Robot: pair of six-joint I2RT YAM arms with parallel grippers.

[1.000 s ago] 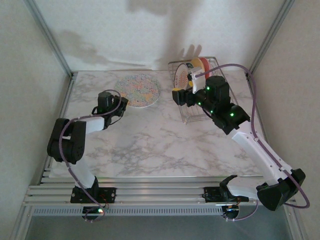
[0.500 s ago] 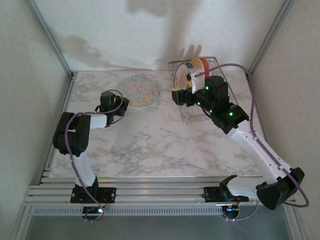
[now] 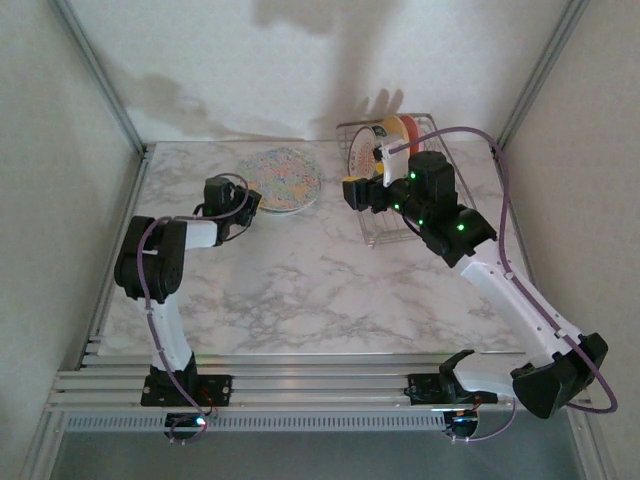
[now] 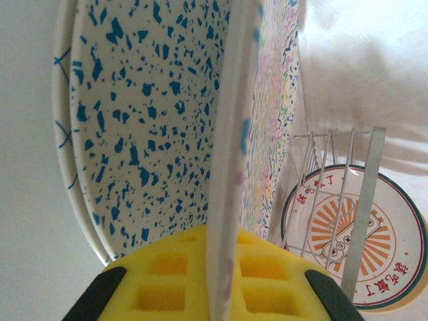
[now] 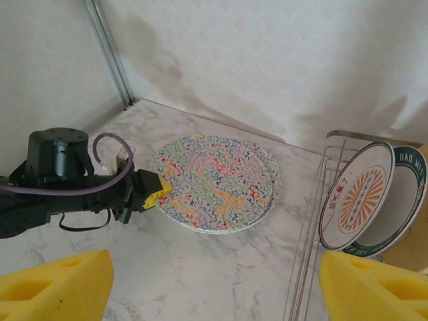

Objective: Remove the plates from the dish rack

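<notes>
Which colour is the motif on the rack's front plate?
Orange on the plate, clearest in right wrist view.

I saw a marble table [image 3: 300,290], pale walls [image 3: 200,60] around it, metal posts [image 3: 97,75] at 10 and 2 o'clock, shadows [image 3: 320,20] at 12.

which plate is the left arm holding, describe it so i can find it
On the marble table, look left of the wire dish rack, toward the far edge. The multicolour plate lies flat there with the left gripper closed on its rim. It is all red, blue and green squiggles, unlike the blue-speckled plate stacked beneath it.
</notes>
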